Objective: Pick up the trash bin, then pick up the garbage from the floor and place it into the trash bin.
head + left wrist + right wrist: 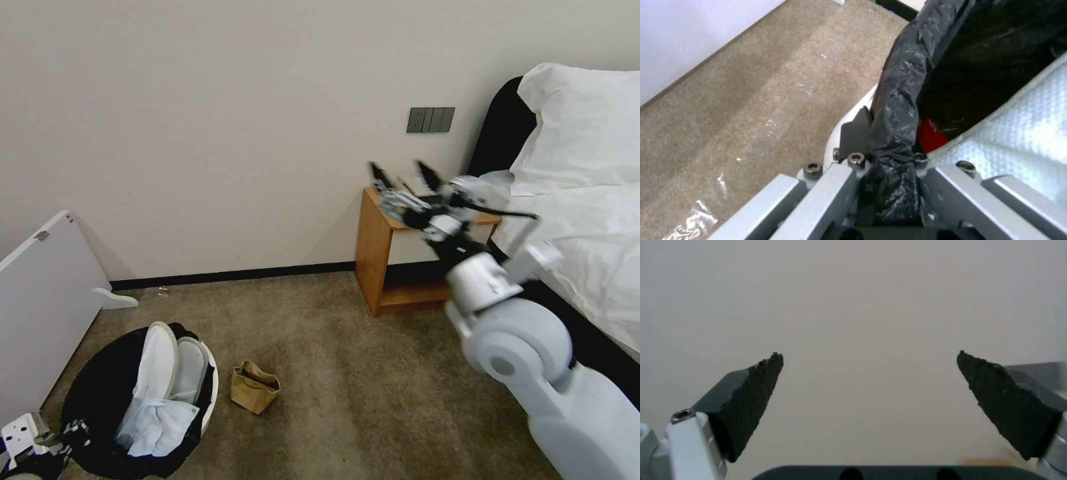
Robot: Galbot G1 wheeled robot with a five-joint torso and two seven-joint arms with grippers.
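Observation:
The trash bin [93, 393], white with a black bag liner, sits low at the left of the head view. Two white slippers [160, 360] and a crumpled tissue [157, 423] lie inside it. My left gripper [70, 433] is shut on the bin's bag-covered rim [902, 83], with one finger [856, 130] on the outside. A red can [931, 135] shows inside the bin. A brown paper bag [253, 387] stands on the floor [347, 373] just right of the bin. My right gripper [400, 175] is raised toward the wall, open and empty [869, 355].
A wooden nightstand [387, 267] stands against the wall beside the bed [580, 200]. A white board [40, 293] leans at the left. Scraps of clear film [698, 213] lie on the carpet. Open carpet stretches between the bin and the nightstand.

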